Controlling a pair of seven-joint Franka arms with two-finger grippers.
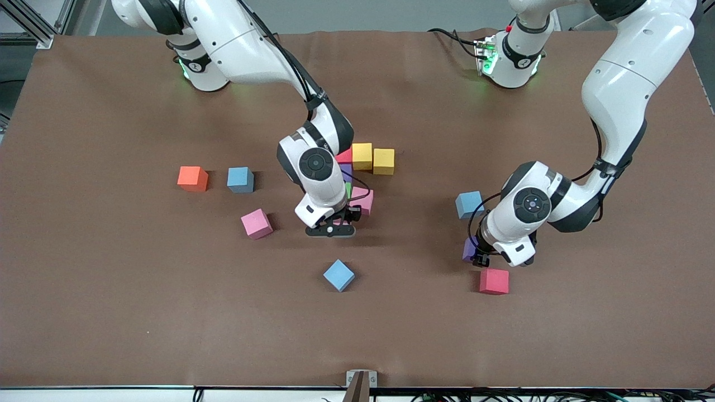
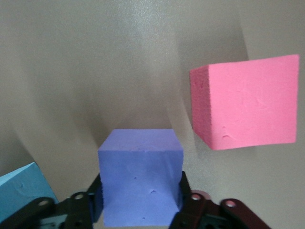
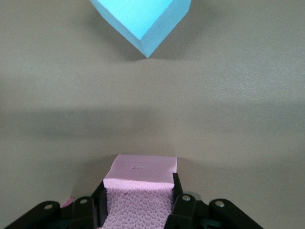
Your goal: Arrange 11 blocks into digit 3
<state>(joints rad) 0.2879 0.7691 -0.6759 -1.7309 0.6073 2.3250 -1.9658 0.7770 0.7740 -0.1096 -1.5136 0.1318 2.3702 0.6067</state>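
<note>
Front view: left gripper (image 1: 481, 258) is closing on a purple block (image 2: 140, 176); right gripper (image 1: 330, 228) clamps a pink block (image 3: 139, 191).

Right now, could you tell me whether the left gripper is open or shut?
Still open, but closing on the purple block: the left gripper's fingers do not grip it yet.

We cannot make out most of the started figure (image 1: 357, 173), since the right arm covers its red, purple and green cubes and leaves only slivers showing above the jaws. The pink cube (image 3: 139, 191) clamped between the right jaws is cut off by the picture's lower edge, as is the purple cube (image 2: 141, 183) between the left jaws. Beside the left jaws, a light blue cube (image 2: 19, 191) shows only one corner at the picture's edge.
</note>
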